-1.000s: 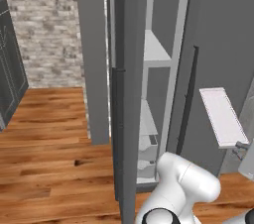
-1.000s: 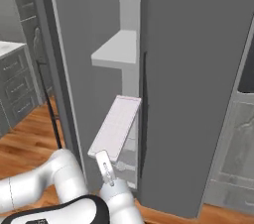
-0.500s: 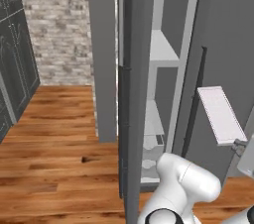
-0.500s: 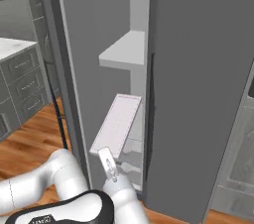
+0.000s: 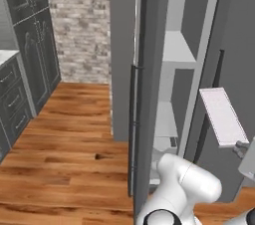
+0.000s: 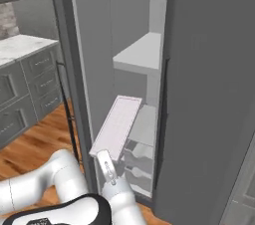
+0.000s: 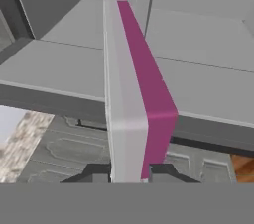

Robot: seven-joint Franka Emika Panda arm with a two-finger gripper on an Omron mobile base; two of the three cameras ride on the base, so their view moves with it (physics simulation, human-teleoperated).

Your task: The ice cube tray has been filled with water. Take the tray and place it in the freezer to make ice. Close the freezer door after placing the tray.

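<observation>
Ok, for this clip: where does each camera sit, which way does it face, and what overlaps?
Left base view: behind the arm's left, facing the open freezer past its freezer door; white arm lower right.
Right base view: behind the arm's right, facing the shelves; arm lower left, tool gripping the ice cube tray.
Hand view: on the hand, looking along the tray's edge; dark fingertips at bottom.
Both base views share freezer, door, tray and arm.

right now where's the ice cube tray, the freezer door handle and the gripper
ice cube tray (image 6: 116, 126): right base view, middle of its flat top
freezer door handle (image 5: 132, 129): left base view, midway down the dark bar
gripper (image 7: 128, 172): hand view, between the fingertips, closed on the tray's end
</observation>
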